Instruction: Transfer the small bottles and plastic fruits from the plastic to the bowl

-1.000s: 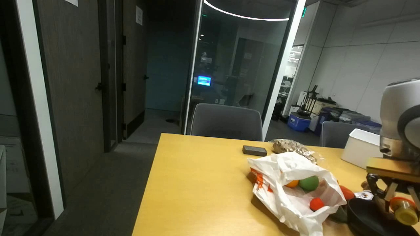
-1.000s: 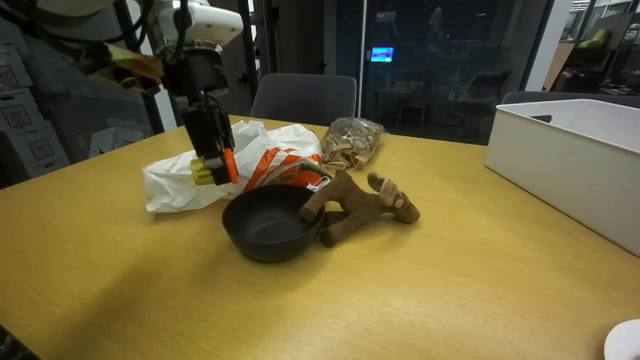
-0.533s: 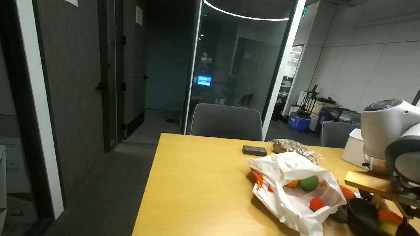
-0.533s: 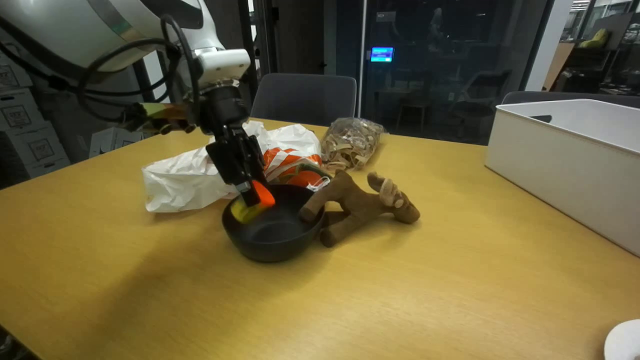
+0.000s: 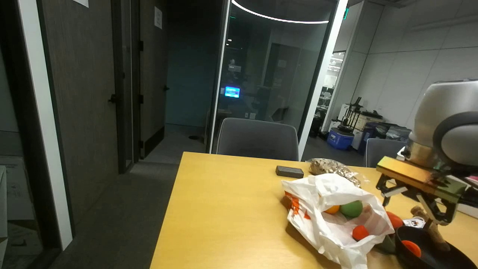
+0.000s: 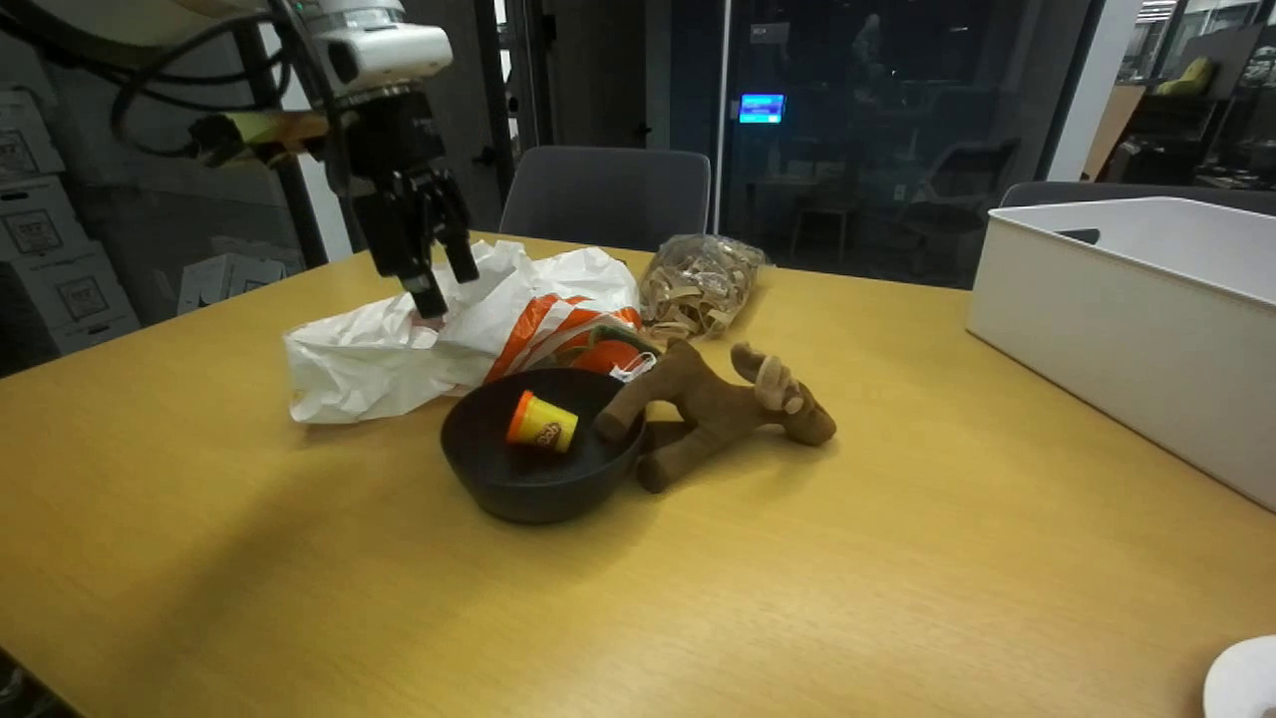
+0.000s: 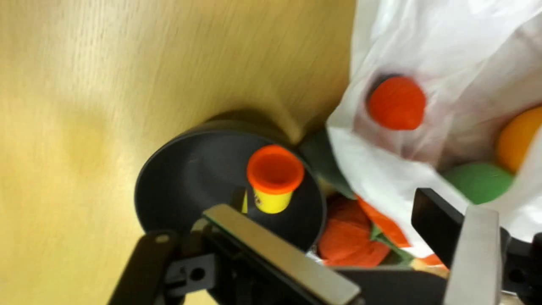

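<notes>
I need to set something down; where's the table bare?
In an exterior view, bare table lies between plush toy and white bin, and in front of the black bowl. Crowded: between bowl, plush toy and plastic bag, around a red item.

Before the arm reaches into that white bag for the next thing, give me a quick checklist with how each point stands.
1. Gripper open and holding nothing: ok.
2. Yellow tub inside the bowl, clear of the jaws: ok.
3. Bowl rim unobstructed: not ok; a leg of the plush animal reaches over it.
4. White bag open at the mouth: ok; red item, orange item and green item show inside.
5. Jaws around the red item: not ok; it lies outside them in the wrist view.
6. Nothing else in the bag: cannot tell; folds hide part of it.
</notes>
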Available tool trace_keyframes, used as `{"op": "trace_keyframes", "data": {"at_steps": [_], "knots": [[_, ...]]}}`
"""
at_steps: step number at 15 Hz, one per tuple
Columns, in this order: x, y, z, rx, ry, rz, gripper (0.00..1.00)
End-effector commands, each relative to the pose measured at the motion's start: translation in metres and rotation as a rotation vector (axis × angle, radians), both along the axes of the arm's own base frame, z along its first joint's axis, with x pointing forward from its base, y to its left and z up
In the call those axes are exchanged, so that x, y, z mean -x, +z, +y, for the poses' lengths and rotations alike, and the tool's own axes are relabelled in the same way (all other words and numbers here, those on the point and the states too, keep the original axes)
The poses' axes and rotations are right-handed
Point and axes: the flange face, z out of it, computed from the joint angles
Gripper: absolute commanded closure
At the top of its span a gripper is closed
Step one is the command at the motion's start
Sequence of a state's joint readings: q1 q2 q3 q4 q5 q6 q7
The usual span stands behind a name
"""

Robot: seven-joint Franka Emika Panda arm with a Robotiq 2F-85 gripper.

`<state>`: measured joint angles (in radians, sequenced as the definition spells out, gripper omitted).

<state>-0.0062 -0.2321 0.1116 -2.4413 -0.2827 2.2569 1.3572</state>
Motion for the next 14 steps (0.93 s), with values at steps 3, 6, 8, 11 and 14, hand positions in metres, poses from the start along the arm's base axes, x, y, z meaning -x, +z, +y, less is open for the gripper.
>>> {"op": "trace_keyframes", "data": {"at_steps": [3,6,8,11,14], "knots": [[0.008,0.036,0.106,-0.142,0.262,-0.079,0.0],[0.0,0.027,0.15,-0.175,0.426,-0.094,0.0],[-0.009,0.019,0.166,-0.146,0.539,-0.095,0.0],[-0.022,0.007,0.165,-0.1,0.604,-0.066,0.0],[-0.032,-0.012,0.148,-0.055,0.617,-0.024,0.0]]}}
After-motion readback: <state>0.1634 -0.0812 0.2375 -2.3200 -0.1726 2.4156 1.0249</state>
